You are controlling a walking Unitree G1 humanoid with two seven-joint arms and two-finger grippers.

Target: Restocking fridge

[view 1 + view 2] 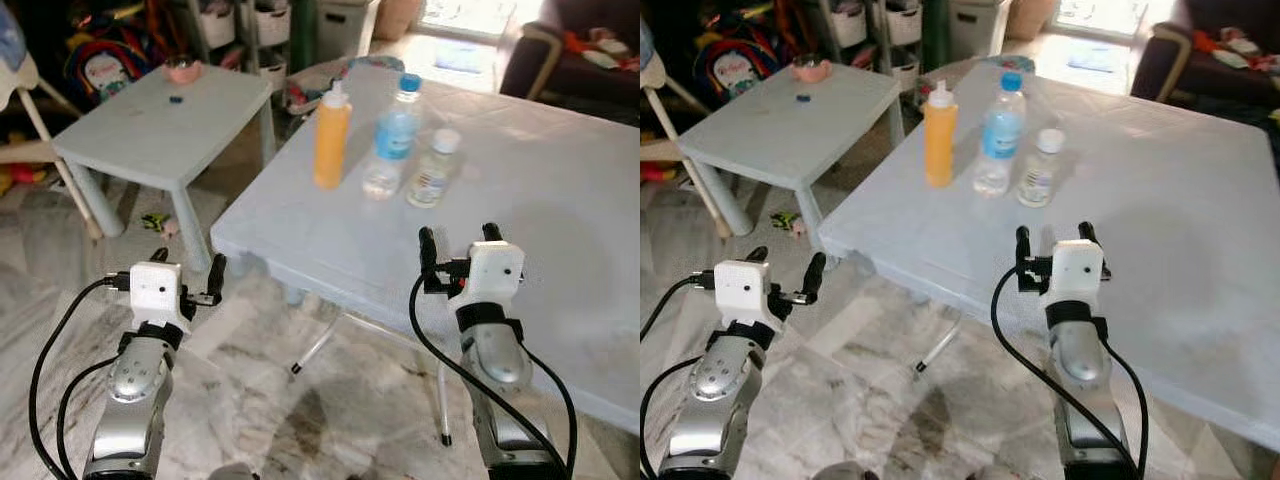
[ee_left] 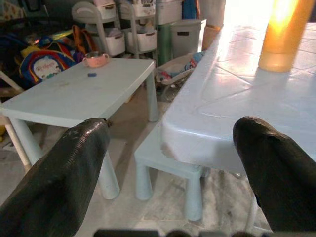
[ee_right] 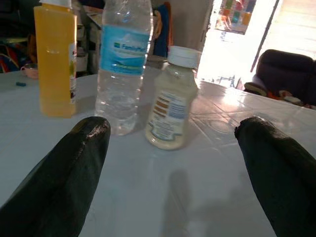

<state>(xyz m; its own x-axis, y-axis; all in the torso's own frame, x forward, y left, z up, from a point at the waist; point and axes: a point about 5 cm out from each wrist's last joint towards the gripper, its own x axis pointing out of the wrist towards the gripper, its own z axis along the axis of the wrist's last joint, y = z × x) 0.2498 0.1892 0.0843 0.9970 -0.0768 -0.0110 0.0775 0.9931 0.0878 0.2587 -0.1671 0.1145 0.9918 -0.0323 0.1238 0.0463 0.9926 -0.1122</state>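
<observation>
- The step in hand looks like the first pick-up: three drinks stand in a row on the far-left part of the big table (image 1: 560,200), and nothing is held.
- From left to right they are an orange bottle (image 1: 332,137), a water bottle (image 1: 393,140) and a small white-capped bottle (image 1: 434,170), close together but seemingly not touching; the glare makes that hard to judge.
- The right gripper (image 1: 460,240) hovers above the near part of the table, fingers level and spread apart, empty, pointed at the bottles with the small one nearest.
- The next move probably calls for reaching farther forward and lining the fingers up around one bottle without knocking its neighbour.
- The left gripper (image 1: 187,272) is raised off the table's near-left corner, over the floor, jaws apart and empty.
- A low side table (image 1: 160,130) stands to the far left with a pink cup (image 1: 184,69) on it.
</observation>
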